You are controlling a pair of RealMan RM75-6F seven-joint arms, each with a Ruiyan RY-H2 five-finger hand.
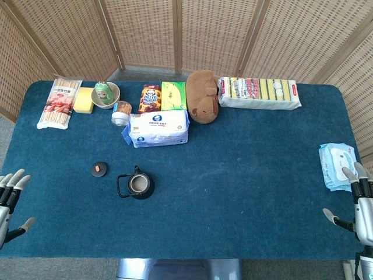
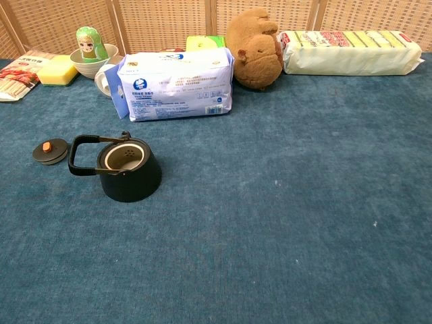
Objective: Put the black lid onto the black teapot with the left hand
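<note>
The black teapot [image 1: 139, 186] [image 2: 128, 169] stands uncovered on the blue table, its handle folded down to the left. The black lid [image 1: 99, 169] [image 2: 50, 151], with an orange knob, lies flat on the cloth just left of the teapot. My left hand [image 1: 10, 201] hovers at the table's near left edge, fingers spread and holding nothing, well left of the lid. Over by the near right edge is my right hand [image 1: 356, 207], likewise with fingers apart and empty. Neither hand shows in the chest view.
Along the back stand a chopstick packet [image 1: 58, 102], yellow sponge [image 1: 84, 100], bowl with a green doll [image 1: 105, 94], small jar [image 1: 121, 112], snack boxes [image 1: 150, 98], white tissue pack [image 1: 157, 128], plush bear [image 1: 202, 96] and a long sponge pack [image 1: 259, 93]. A wipes pack [image 1: 337, 165] lies right.
</note>
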